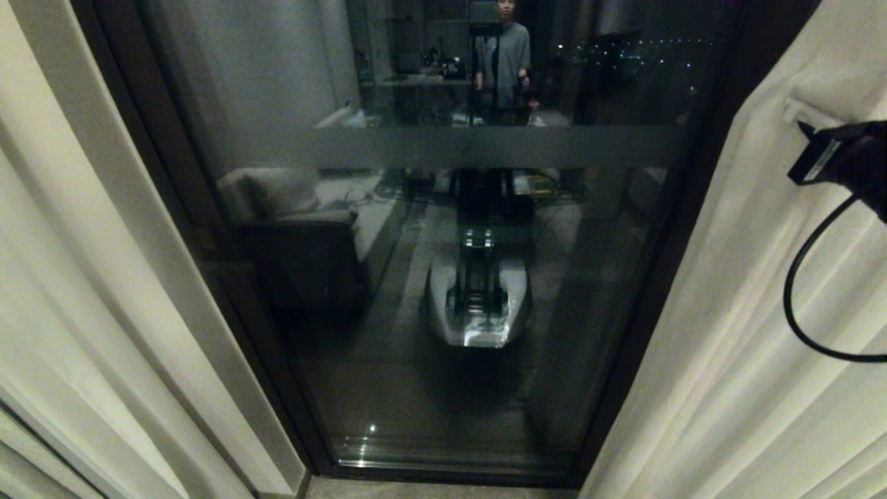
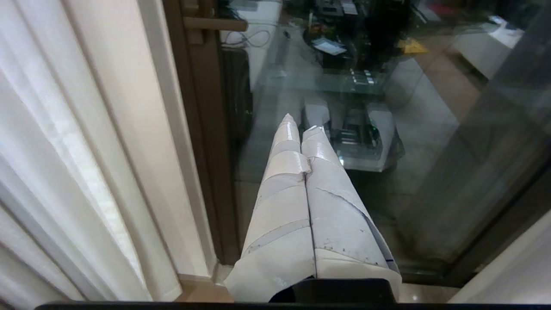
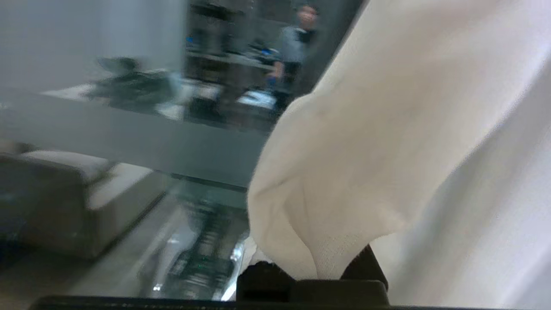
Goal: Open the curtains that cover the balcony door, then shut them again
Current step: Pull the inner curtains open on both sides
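1. The curtains (image 1: 748, 312) are parted: I see one cream panel at each edge of the head view, with the balcony door (image 1: 429, 277) exposed between them.
2. The right gripper (image 3: 318, 262) has a bunched fold of the right panel between its jaws, which are closed tight on the fabric; the cloth drapes over the fingers.
3. In the head view, the right arm (image 1: 845, 163) sits against that panel, with a black cable looping below it.
4. The left gripper (image 2: 301, 129) hangs in front of the glass, jaws pressed together and empty, beside the left panel (image 2: 86, 150) but apart from it.
5. The fabric is thin, pleated and cream-white.
6. The pane reflects a person (image 1: 504, 62) and the robot's base.
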You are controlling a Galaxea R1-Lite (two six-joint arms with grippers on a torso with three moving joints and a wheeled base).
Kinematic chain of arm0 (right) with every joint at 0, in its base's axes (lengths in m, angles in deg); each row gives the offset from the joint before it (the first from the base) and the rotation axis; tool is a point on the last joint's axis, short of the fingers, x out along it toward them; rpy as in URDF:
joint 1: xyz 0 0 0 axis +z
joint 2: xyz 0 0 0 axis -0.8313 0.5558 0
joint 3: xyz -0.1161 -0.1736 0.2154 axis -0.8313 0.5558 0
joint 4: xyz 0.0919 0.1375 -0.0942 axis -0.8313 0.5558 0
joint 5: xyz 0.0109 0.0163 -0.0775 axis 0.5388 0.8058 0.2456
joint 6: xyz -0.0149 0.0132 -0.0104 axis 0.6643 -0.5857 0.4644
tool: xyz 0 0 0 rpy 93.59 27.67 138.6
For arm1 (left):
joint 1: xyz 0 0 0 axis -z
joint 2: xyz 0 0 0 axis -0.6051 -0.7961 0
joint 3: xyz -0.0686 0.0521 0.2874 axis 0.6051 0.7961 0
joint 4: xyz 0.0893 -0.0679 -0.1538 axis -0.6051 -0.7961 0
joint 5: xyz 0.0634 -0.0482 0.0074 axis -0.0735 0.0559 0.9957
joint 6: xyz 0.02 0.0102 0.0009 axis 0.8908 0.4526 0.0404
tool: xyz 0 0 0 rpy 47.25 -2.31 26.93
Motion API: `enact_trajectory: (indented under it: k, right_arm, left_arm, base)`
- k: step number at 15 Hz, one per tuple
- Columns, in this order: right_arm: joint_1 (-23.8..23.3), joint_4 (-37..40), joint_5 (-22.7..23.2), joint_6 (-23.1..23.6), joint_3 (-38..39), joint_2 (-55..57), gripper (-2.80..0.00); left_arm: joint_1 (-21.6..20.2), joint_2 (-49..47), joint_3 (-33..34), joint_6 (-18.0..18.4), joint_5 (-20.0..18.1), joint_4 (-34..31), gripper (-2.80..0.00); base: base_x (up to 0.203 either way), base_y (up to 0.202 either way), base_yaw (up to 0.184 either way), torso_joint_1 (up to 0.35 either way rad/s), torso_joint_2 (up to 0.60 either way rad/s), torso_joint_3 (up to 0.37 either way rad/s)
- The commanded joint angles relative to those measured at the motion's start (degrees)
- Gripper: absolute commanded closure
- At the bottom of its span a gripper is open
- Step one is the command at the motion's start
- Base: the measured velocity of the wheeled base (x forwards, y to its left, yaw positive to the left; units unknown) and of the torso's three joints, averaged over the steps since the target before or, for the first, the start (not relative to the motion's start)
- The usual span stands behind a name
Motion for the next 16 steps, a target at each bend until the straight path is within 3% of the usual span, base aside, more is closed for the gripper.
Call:
enact_trajectory:
  k: [1,16]
  right_arm:
    - [-0.1,-0.3,0.0,0.1,0.4,0.1,0.00]
    - [-1.4,-0.5,-0.1,0.1,1.9,-0.1,0.00]
  left_arm:
    - [0.0,0.0,0.0,-0.1,0.0,0.0,0.00]
    - [0.0,0.0,0.0,0.0,0.0,0.0,0.00]
  base:
    - [-0.001,-0.145,0.009,-0.003,0.01,0.002]
    - [0.000,-0.190,0.002,0.001,0.00,0.003]
